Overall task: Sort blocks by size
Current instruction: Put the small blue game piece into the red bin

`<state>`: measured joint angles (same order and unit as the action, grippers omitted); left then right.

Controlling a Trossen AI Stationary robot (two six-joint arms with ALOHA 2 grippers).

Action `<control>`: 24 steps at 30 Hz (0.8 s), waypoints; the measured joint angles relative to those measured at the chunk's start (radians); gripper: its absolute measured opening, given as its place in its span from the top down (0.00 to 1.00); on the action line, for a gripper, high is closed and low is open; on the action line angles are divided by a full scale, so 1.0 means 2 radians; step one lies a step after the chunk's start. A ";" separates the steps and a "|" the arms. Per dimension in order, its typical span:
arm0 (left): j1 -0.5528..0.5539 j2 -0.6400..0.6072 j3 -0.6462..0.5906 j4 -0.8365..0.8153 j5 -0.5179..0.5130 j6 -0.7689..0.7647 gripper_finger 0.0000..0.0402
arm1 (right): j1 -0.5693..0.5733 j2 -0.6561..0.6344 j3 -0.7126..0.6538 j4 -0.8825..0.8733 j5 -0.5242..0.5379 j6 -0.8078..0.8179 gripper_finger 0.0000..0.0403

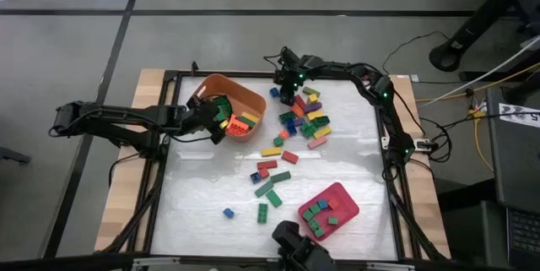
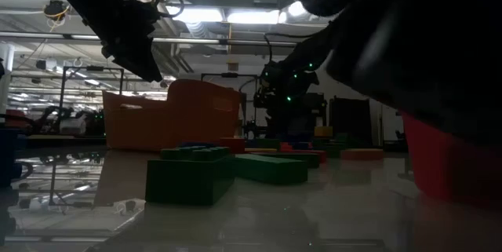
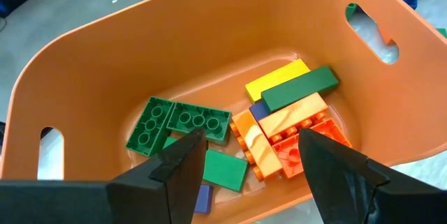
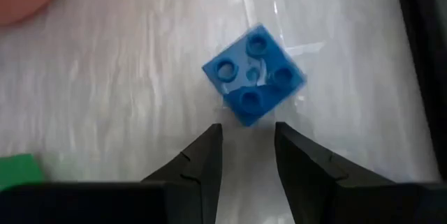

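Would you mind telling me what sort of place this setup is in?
Probably a robotics lab or workshop: the low view shows exposed ceiling ducts and strip lights, the high view shows loose yellow cables on a grey floor and a wooden-edged table framed by black rails.

Probably a lab: strip lights [image 2: 235,16], floor cables [image 1: 439,85], equipment racks [image 2: 63,118].

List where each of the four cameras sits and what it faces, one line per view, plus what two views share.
High: overhead, looking straight down at the table; both arms show.
Low: at tabletop height, looking across green blocks into the room; arms hang from above.
Left wrist: above the orange tub, the open left gripper over its blocks.
Right wrist: looking down at a blue square block beyond the open right gripper.
Shared: the tub shows in the high, low and left wrist views.
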<state>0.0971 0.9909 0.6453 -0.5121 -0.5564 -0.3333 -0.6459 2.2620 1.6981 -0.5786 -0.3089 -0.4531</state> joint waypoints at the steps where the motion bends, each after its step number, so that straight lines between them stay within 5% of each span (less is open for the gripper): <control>1: 0.000 0.000 0.000 0.000 0.000 0.000 0.46 | 0.000 0.000 0.001 -0.007 0.001 0.000 0.68; 11: 0.000 0.000 0.000 0.000 0.000 0.000 0.46 | 0.011 -0.001 0.009 -0.038 0.026 0.000 0.68; 24: 0.000 0.000 0.000 0.000 0.000 0.001 0.46 | 0.025 0.000 0.084 -0.047 0.137 0.001 0.67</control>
<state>0.0971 0.9909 0.6449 -0.5125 -0.5568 -0.3322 -0.5957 2.2620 1.8652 -0.6720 -0.0358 -0.4511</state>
